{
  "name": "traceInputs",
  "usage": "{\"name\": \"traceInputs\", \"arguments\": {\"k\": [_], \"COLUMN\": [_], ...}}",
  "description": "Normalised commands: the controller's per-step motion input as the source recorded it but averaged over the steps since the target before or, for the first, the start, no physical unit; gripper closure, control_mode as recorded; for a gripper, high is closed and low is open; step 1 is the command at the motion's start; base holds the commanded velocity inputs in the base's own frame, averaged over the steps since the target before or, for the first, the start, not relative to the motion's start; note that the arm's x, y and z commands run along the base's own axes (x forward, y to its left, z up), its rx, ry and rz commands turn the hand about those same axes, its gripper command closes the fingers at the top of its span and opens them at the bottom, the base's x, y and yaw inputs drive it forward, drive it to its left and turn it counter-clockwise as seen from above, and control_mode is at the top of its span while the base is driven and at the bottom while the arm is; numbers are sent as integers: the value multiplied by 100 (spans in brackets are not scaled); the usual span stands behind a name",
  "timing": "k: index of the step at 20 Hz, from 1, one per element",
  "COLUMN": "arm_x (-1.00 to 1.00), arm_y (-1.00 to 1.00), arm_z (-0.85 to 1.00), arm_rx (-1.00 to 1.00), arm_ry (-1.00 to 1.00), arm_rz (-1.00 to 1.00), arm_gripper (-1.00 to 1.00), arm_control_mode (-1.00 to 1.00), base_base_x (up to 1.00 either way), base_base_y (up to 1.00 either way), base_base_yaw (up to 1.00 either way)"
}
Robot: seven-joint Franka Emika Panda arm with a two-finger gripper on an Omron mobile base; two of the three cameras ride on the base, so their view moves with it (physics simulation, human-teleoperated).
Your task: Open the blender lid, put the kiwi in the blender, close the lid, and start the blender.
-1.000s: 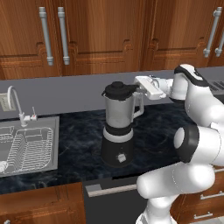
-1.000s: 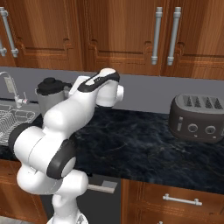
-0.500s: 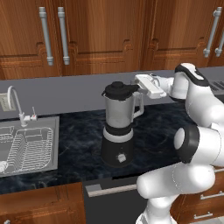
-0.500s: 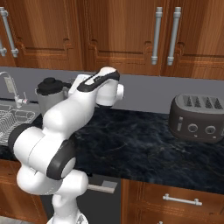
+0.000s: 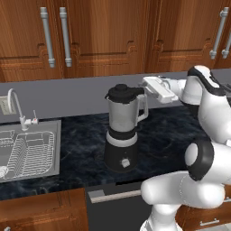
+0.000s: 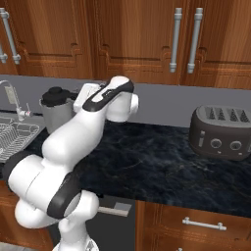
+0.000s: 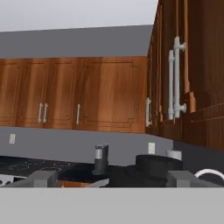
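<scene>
The blender (image 5: 121,135) stands on the dark counter, with a black base, a small white knob and a clear grey jar. The black blender lid (image 5: 122,92) sits on the jar's mouth. My gripper (image 5: 140,90) reaches in level from the right at lid height, open. In the hand view the lid (image 7: 153,164) lies low between my wide-apart fingertips (image 7: 41,177), nearer the right one, and the gripper (image 7: 111,179) holds nothing. From the right base the lid (image 6: 58,94) shows just left of my white hand. The kiwi is out of view.
A steel sink (image 5: 27,153) with a faucet (image 5: 16,106) lies left of the blender. A dark toaster (image 6: 220,132) stands far right on the counter. Wooden wall cabinets (image 5: 113,36) hang above. A small grey canister (image 7: 101,159) stands farther along the counter.
The jaws have gone from partly shut to wide open beside the lid. The arm has shifted slightly, and the blender has stayed in place.
</scene>
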Motion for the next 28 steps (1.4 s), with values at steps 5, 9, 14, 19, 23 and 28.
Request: {"name": "traceInputs", "arguments": {"k": [5, 9, 14, 19, 23, 28], "arm_x": [-52, -71, -75, -56, -32, -16], "arm_y": [0, 0, 0, 1, 8, 18], "arm_z": [-5, 0, -18, -91, -88, -65], "arm_rx": [0, -2, -10, -20, -20, -15], "arm_ry": [-3, -13, -8, 0, 0, 0], "arm_rz": [-1, -8, -8, -5, -4, -2], "arm_gripper": [-100, -100, -100, -100, -100, -100], "arm_control_mode": [-100, -100, -100, -100, -100, -100], "base_base_x": [0, 0, 0, 0, 0, 0], "base_base_y": [0, 0, 0, 0, 0, 0], "base_base_yaw": [0, 0, 0, 0, 0, 0]}}
